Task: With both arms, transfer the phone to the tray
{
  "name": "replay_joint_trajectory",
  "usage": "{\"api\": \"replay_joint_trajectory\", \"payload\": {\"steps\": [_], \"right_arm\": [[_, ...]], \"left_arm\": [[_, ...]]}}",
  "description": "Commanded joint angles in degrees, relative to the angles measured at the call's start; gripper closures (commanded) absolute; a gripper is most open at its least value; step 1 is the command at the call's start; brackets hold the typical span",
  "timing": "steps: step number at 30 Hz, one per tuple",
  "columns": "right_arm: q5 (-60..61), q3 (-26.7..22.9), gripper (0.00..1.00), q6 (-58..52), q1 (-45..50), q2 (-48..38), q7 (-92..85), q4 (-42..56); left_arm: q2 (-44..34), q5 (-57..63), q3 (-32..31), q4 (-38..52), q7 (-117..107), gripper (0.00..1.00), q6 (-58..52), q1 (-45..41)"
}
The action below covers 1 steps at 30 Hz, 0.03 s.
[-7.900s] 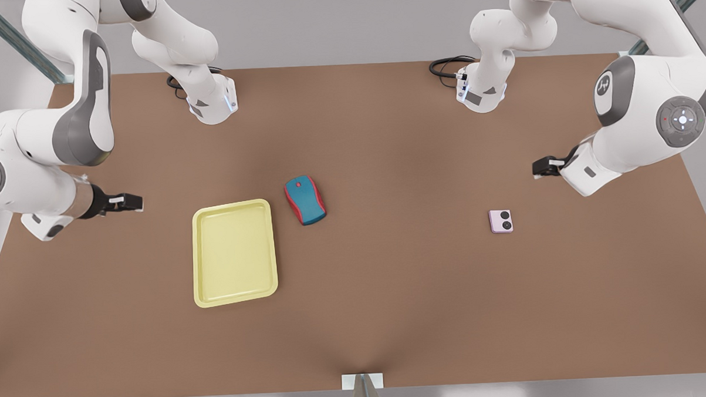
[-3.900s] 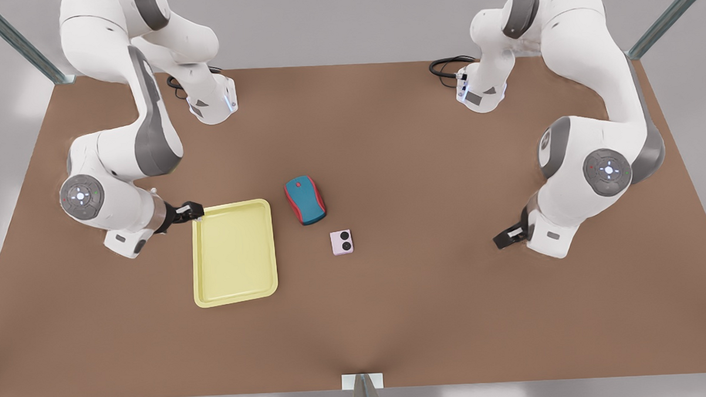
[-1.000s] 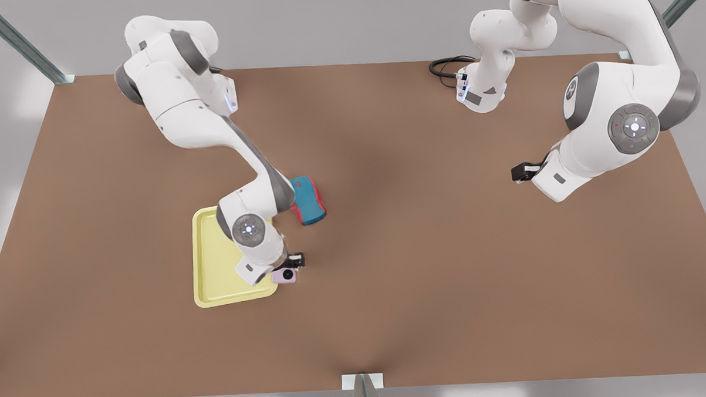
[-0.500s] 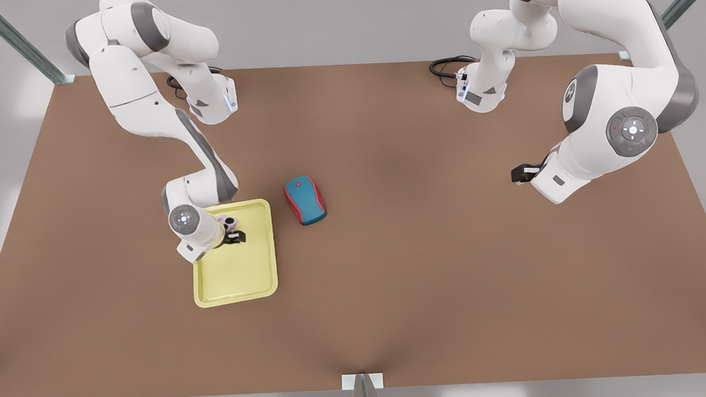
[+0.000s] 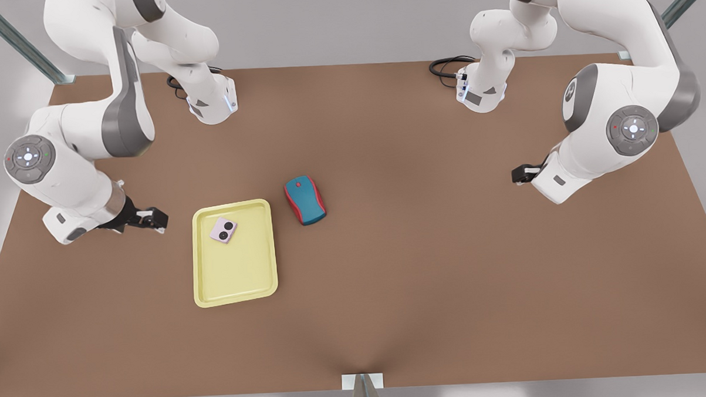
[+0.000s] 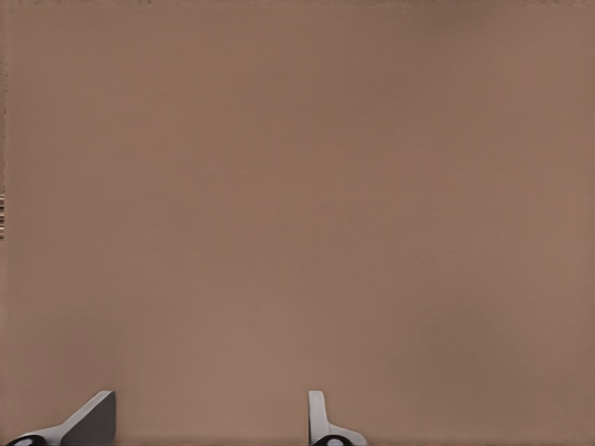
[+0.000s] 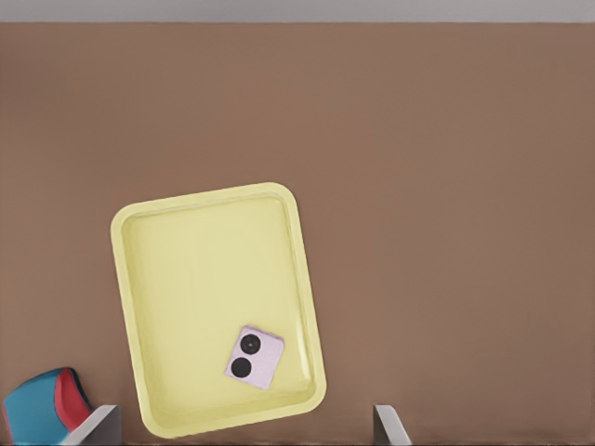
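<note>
The pale pink phone (image 5: 224, 230) lies flat, camera circles up, inside the pale yellow tray (image 5: 238, 273), in the tray's far corner on the front view's left. The right wrist view looks down on the phone (image 7: 255, 357) in the tray (image 7: 204, 279). My right gripper (image 5: 157, 221) hangs open and empty over bare table, apart from the tray on the front view's left; its fingers (image 7: 100, 423) stand wide apart. My left gripper (image 5: 517, 173) waits open over bare table at the front view's right, its fingers (image 6: 93, 420) holding nothing.
A teal-and-red computer mouse (image 5: 304, 200) sits just beyond the tray's far corner on the front view's right, also in the right wrist view as the mouse (image 7: 42, 413). Arm bases and black cables (image 5: 449, 66) line the table's far edge.
My right gripper has let go of the phone, which now lies flat in the tray, and has pulled away to the front view's left. The left arm has not moved.
</note>
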Motion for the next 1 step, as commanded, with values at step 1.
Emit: {"api": "replay_joint_trajectory", "payload": {"steps": [1], "right_arm": [[1.0, -0.5, 0.0, -6.8, 0.1, -0.8, -8.4, -0.7]], "left_arm": [[0.0, 0.3, 0.0, 0.1, -0.7, 0.0, -0.3, 0.0]]}}
